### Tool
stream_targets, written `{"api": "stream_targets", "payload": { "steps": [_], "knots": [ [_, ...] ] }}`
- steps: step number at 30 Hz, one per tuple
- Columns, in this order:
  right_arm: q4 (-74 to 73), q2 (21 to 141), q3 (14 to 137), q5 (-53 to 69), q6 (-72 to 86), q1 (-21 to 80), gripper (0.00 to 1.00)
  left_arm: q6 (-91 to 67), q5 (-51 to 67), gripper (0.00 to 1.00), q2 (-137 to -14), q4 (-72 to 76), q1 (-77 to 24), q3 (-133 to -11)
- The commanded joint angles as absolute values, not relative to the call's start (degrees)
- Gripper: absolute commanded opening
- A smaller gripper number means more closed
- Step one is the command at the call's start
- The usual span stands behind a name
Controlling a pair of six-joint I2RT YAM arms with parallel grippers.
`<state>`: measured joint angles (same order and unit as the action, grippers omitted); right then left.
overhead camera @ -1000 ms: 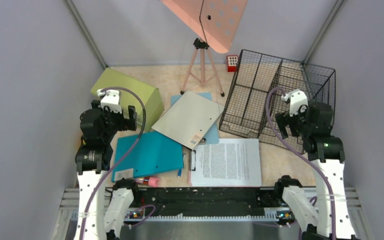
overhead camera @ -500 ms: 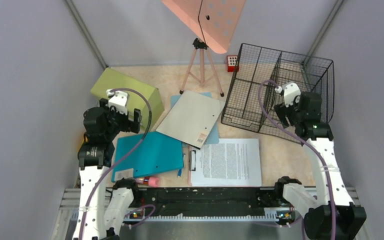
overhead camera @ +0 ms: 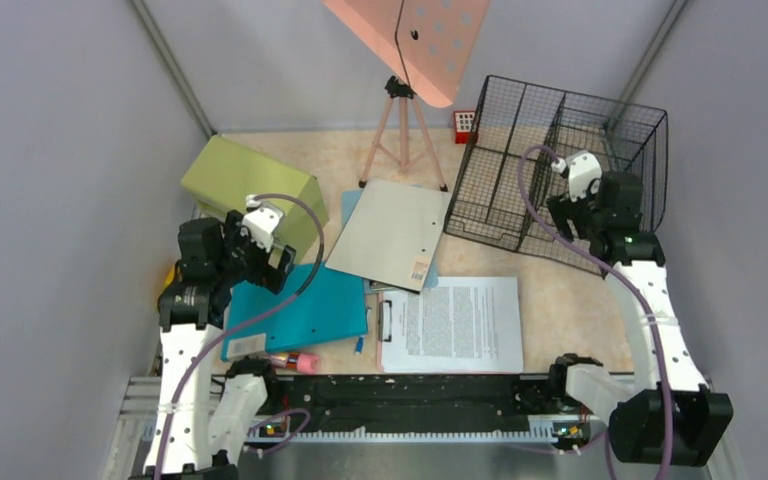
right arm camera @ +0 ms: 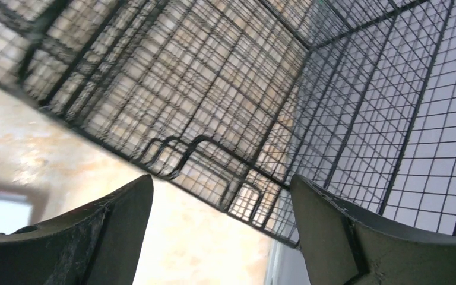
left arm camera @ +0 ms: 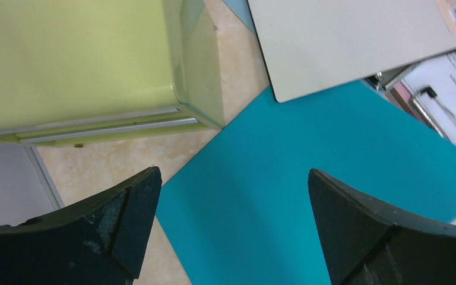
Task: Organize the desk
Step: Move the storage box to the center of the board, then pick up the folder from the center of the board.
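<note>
Two claws, says Ana, and neither pinches anything. The left claw [left arm camera: 233,175] hangs spread above the teal folder [overhead camera: 305,312] at 8 o'clock of the surface [overhead camera: 560,300]. The right claw [right arm camera: 221,178] is spread at the basket [overhead camera: 500,180], out at 2 o'clock.

And the surface itself? asks Ben.

Straight ahead of both arm bases, says Ana, with walls at 9, 12 and 3 o'clock and the rail at 6. It carries the cabinet [overhead camera: 240,180] at 10, the grey folder [overhead camera: 390,235] near the middle and the clipboard [overhead camera: 450,325] at 6.

What worries you? asks Ben.

The basket first, says Ana. It stands tilted rather than flat, and I cannot tell whether the claw touches it. If it only leans there, a small shift could drop it toward 9 o'clock, onto the grey folder. A finger could also poke through the mesh and snag.

And on the left? asks Ben.

The teal folder lies flat and thin, says Ana. A claw coming straight down would likely press on it, not get under it. Its 1 o'clock corner sits beneath the grey folder, so dragging it may pull that folder and the clipboard beside it askew.
</note>
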<state>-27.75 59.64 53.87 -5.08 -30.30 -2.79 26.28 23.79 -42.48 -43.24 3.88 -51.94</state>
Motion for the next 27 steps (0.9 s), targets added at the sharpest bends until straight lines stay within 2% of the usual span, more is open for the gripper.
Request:
{"api": "stream_targets", "payload": {
  "steps": [1,7,14,18,27],
  "knots": [
    [-37.80,55.01,59.57,4.70,-27.10,-2.20,0.85,35.58,27.34,0.99,-40.70,-51.54,3.96,-52.01],
    [-45.61,52.04,64.42,15.08,-24.45,-1.77,0.90,44.85,27.06,0.99,-39.41,-63.16,3.71,-53.46],
    [-43.51,52.75,66.54,28.25,-19.49,2.81,0.91,56.12,26.48,0.99,-35.97,-73.22,3.26,-53.42],
    [-39.07,55.05,64.77,26.42,-18.48,10.52,0.91,59.24,26.88,0.99,-35.79,-76.10,3.02,-53.32],
    [-34.67,64.57,65.00,30.80,-20.59,18.15,0.90,62.05,25.48,0.99,-37.90,-75.61,-0.54,-49.39]
  ]
}}
